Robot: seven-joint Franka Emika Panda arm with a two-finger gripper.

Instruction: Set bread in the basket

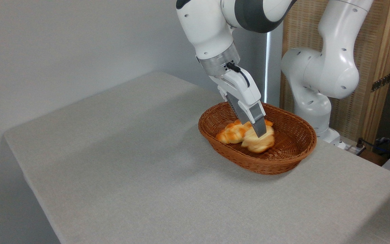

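The bread [256,144], a pale-yellow puffy bun, is low inside the brown wicker basket [273,168], near its middle. It lies just in front of an orange-brown braided loaf [230,134] that also rests in the basket. My gripper [262,135] reaches down at a slant into the basket, its fingers open around the top of the bun. The near finger [256,120] hides part of the bun and loaf; the far finger is hidden. I cannot tell whether the bun touches the basket floor.
The basket stands at the back right of the grey table [141,176]. The arm's white base and links [320,71] rise right behind it, before a wooden screen [381,51]. Cables [384,145] lie off the table's right edge.
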